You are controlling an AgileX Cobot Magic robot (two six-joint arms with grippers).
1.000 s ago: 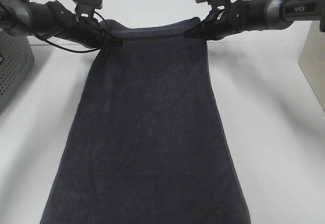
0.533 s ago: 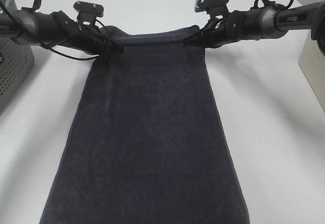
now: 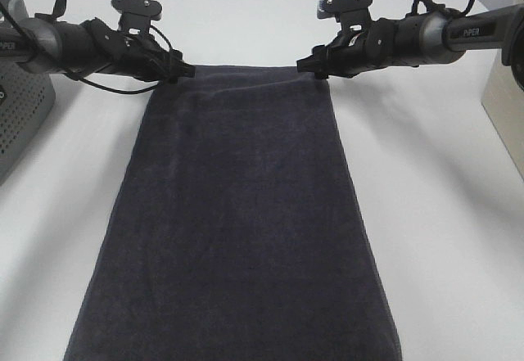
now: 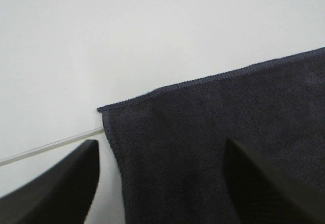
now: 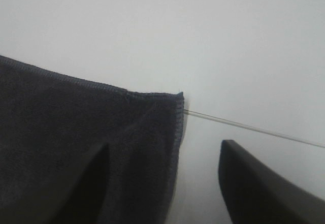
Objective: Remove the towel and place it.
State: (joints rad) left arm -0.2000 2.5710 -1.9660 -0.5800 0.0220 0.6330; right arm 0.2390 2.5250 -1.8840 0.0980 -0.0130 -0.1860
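Exterior high shows the white table (image 3: pixel 442 214) carrying the dark towel (image 3: pixel 237 230), spread flat. Left gripper (image 3: pixel 184 69) and right gripper (image 3: pixel 306 65) sit at its far corners, jaws parted, each straddling a corner without gripping it.

Dark towel (image 5: pixel 76 142) corner flat on white table (image 5: pixel 203 41), between the spread fingers (image 5: pixel 259 188) of the right hand (image 5: pixel 162 183).

Plain dark navy, perhaps charcoal, towel (image 3: pixel 237 214); white table (image 3: pixel 442 214).
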